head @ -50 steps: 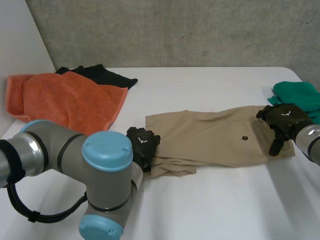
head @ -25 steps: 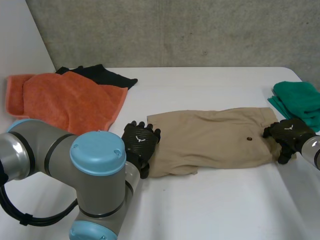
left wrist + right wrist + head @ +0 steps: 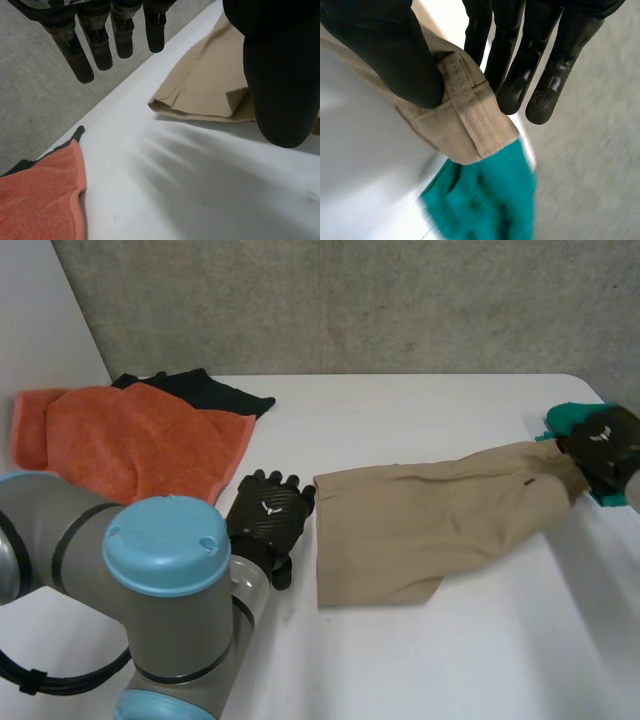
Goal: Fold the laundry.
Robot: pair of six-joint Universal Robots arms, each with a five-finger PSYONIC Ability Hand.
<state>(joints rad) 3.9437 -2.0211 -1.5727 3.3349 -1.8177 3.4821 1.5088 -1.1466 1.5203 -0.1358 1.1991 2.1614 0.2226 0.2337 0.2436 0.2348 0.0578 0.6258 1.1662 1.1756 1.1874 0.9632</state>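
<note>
The khaki shorts lie stretched across the middle of the white table. Their leg end is flat on the surface just beside the left hand, and their waist end is raised towards the green cloth at the table's right edge. The right hand grips that raised end: in its wrist view the thumb presses the stitched waistband against the fingers, with the green cloth just beyond. The left hand holds nothing; its fingers hang straight and spread over bare table, near the shorts' hem but apart from it. The fabric looks like light woven cotton, limp enough to sag between the lifted end and the table, so it will likely drape and crease rather than hold a shape, and may drag or bunch if pulled from one end alone. The doubled waistband and the hemmed leg corners look like the firmest, least slippery places to pinch. The orange towel and the black garment lie together at the far left.
</note>
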